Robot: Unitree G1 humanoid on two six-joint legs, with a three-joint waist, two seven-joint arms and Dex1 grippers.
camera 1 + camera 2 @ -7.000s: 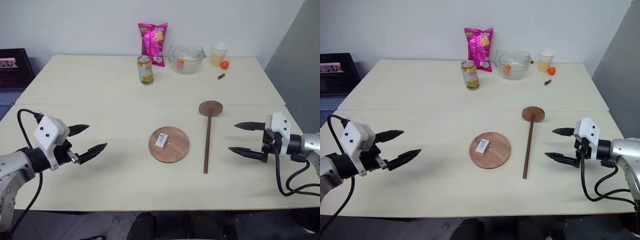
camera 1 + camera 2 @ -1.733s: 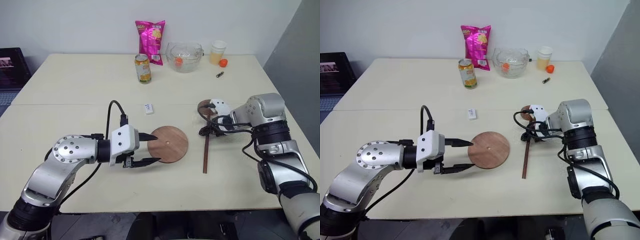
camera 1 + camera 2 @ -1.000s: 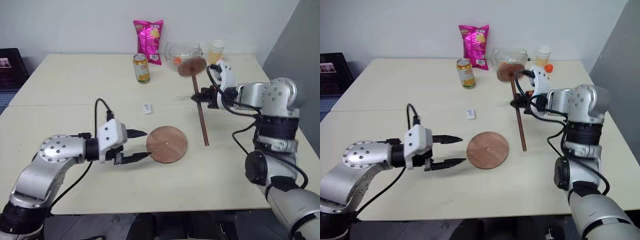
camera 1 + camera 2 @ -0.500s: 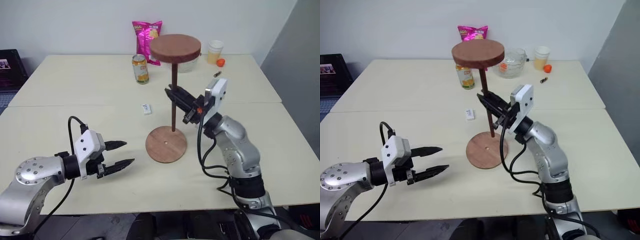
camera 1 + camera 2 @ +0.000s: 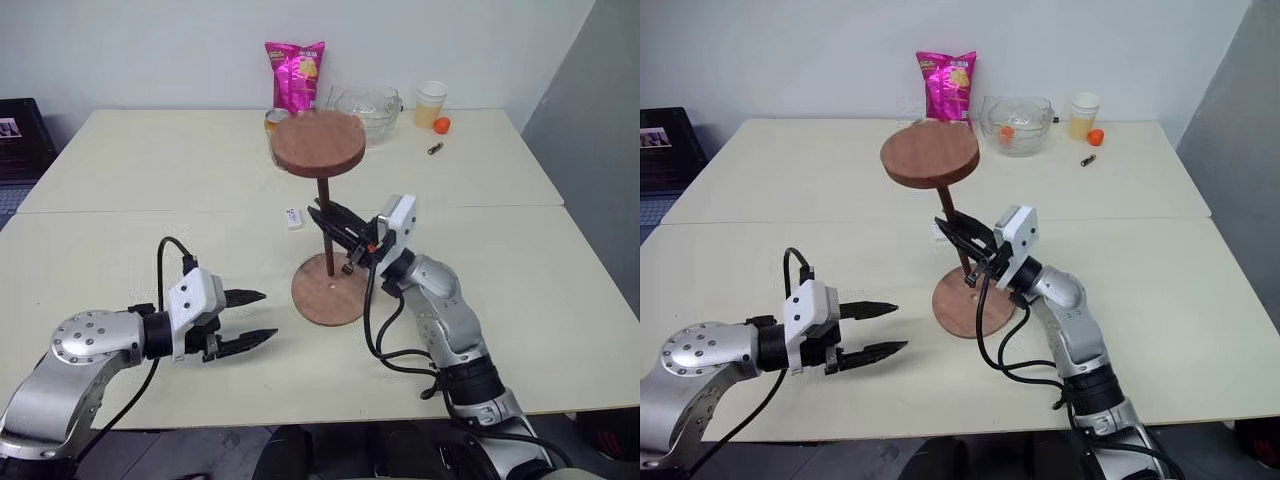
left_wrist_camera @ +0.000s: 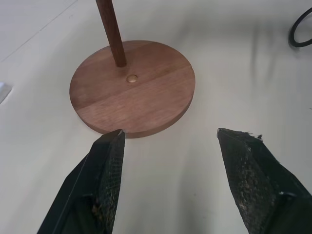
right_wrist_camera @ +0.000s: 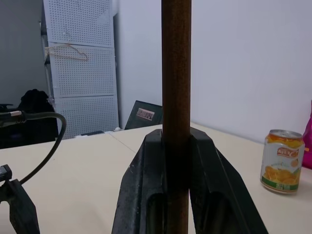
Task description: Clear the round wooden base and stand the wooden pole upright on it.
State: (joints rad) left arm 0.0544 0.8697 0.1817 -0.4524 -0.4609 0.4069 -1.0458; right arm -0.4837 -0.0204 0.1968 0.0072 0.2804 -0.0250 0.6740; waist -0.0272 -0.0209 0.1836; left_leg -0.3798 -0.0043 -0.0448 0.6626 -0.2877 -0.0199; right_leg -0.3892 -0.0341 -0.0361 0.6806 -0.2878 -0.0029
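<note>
Left eye view: round wooden base [image 5: 327,291] lies flat near table [image 5: 140,160] centre, bare on top. Wooden pole [image 5: 325,220] is held roughly upright, its lower end a little above the base, near the centre hole; its smaller disc [image 5: 318,143] is at the top. Right gripper [image 5: 335,225] clamps the pole's shaft partway up, fingers closed tight on either side of it; right wrist view shows the rod pinched between both black fingers [image 7: 141,195]. Left gripper [image 5: 250,318] hovers low over the table at 9 o'clock of the base, apart from it, jaws spread wide, holding nothing. Small white card [image 5: 293,218] lies on the table at 11 o'clock of the base. Along the far edge: pink snack bag [image 5: 296,74], drink can [image 7: 282,160], glass bowl [image 5: 366,100], plastic cup [image 5: 432,104]
</note>
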